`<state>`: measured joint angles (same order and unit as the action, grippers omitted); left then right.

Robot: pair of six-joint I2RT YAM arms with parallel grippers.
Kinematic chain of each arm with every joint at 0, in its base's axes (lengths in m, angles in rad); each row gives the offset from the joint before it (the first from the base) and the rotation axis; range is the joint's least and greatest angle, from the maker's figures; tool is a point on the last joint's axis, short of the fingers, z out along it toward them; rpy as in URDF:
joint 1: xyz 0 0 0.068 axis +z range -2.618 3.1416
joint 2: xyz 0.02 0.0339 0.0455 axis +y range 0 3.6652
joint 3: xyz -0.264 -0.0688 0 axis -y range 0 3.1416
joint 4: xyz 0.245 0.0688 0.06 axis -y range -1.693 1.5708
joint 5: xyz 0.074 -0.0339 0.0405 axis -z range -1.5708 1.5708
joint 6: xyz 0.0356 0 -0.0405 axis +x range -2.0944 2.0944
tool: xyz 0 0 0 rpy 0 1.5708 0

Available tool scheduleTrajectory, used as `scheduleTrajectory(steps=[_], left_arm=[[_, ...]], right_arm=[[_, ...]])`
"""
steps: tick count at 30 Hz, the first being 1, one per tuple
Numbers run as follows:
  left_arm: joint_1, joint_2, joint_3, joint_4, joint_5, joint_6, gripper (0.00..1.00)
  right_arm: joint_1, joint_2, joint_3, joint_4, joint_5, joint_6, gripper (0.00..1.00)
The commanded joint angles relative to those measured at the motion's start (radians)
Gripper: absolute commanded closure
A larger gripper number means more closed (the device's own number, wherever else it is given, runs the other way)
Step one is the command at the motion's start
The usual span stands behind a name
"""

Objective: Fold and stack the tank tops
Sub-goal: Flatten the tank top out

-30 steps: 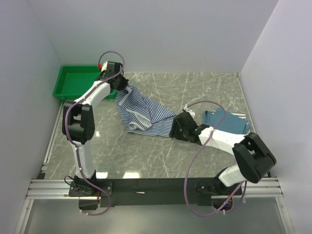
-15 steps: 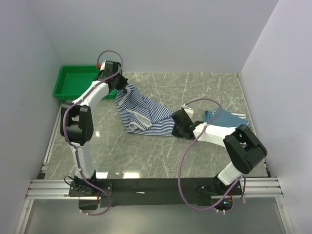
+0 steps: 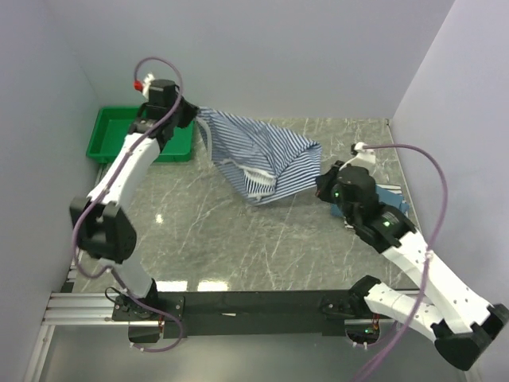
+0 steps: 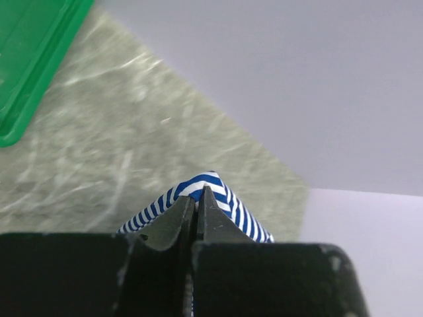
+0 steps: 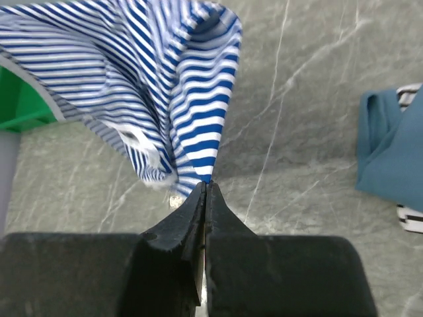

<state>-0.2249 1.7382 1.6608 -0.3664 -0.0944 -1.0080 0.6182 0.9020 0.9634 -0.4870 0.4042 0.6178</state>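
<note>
a: while the left gripper [image 3: 193, 113] pinches one corner of the striped top [image 3: 266, 155] up by the far tray [image 3: 119, 131], where's the other end?
b: to the right and nearer, clamped in the right gripper [image 3: 322, 181]. both pairs of fingers are pressed together on cloth.
a: so its long axis?
b: far-left to near-right, sagging between them over the table [image 3: 238, 239]. the teal top [image 3: 395, 204] lies just right of the right gripper.

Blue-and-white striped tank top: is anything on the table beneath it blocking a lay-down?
Nothing visible. The left gripper and right gripper hold the striped tank top above bare table; the teal tank top lies to its right, the green tray far left.
</note>
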Motion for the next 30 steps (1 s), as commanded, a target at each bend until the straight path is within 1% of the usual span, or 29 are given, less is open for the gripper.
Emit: scheduleTrajectory(steps=[1,2,5,6,8,9,11,13,15,16,17,18,19,20,21,22,23,24,25,27,28,29,30], left_arm=[[-0.002,-0.176,0.037,0.043,-0.011,0.012,1.00],[-0.004,-0.199,0.056,0.031,-0.005,0.022,0.99],[-0.007,-0.311,0.047,0.011,0.015,0.055,1.00],[-0.008,-0.371,0.044,0.000,0.018,0.062,1.00],[-0.014,-0.431,0.025,-0.003,0.006,0.072,0.99],[-0.017,-0.486,0.014,0.004,-0.010,0.071,0.99],[-0.017,-0.532,0.002,0.012,-0.013,0.068,1.00],[-0.017,-0.531,0.022,0.015,-0.001,0.069,1.00],[-0.011,-0.464,0.045,0.000,0.030,0.060,0.99],[0.001,-0.422,0.089,-0.015,0.057,0.055,0.99],[0.012,-0.322,0.108,-0.028,0.086,0.036,0.99],[0.022,-0.266,0.123,-0.026,0.117,0.025,0.99],[0.042,-0.206,0.140,-0.014,0.215,0.016,0.97],[0.050,-0.077,0.158,-0.013,0.257,0.002,0.95],[0.055,-0.009,0.184,-0.019,0.293,0.005,0.86],[0.055,0.057,0.254,-0.064,0.315,0.012,0.69],[0.055,0.167,0.292,-0.097,0.324,0.031,0.63],[0.056,0.206,0.318,-0.118,0.335,0.038,0.59],[0.056,0.230,0.323,-0.134,0.338,0.046,0.51],[0.056,0.201,0.251,-0.085,0.323,0.048,0.42],[0.056,0.170,0.134,0.005,0.315,0.045,0.36],[0.056,0.106,0.082,0.041,0.303,0.040,0.34],[0.056,0.083,0.044,0.052,0.297,0.040,0.31]], right_arm=[[0.000,-0.051,0.085,-0.125,0.024,-0.062,1.00],[0.000,-0.061,0.103,-0.137,0.021,-0.073,1.00],[0.002,-0.136,0.153,-0.150,-0.018,-0.093,1.00],[0.000,-0.150,0.169,-0.153,-0.033,-0.095,1.00],[0.000,-0.175,0.185,-0.159,-0.039,-0.101,1.00],[0.000,-0.176,0.202,-0.165,-0.039,-0.104,1.00],[0.000,-0.164,0.213,-0.171,-0.038,-0.118,1.00],[0.000,-0.140,0.210,-0.156,-0.042,-0.134,1.00],[-0.003,-0.065,0.219,-0.165,-0.053,-0.138,1.00],[-0.006,-0.033,0.222,-0.168,-0.054,-0.138,1.00],[-0.015,0.032,0.221,-0.162,-0.082,-0.139,1.00],[-0.031,0.069,0.204,-0.156,-0.108,-0.142,1.00],[-0.087,0.145,0.196,-0.136,-0.152,-0.147,1.00],[-0.116,0.182,0.187,-0.127,-0.194,-0.147,1.00],[-0.139,0.217,0.158,-0.113,-0.267,-0.148,1.00],[-0.167,0.268,0.146,-0.082,-0.290,-0.151,1.00],[-0.169,0.287,0.112,-0.068,-0.304,-0.150,1.00],[-0.167,0.301,0.097,-0.033,-0.320,-0.148,1.00],[-0.167,0.313,0.080,-0.019,-0.330,-0.147,1.00],[-0.167,0.342,0.032,0.001,-0.337,-0.145,1.00],[-0.167,0.348,0.014,0.022,-0.343,-0.144,1.00],[-0.167,0.359,-0.021,0.037,-0.349,-0.144,1.00],[-0.169,0.365,-0.034,0.053,-0.352,-0.142,1.00]])
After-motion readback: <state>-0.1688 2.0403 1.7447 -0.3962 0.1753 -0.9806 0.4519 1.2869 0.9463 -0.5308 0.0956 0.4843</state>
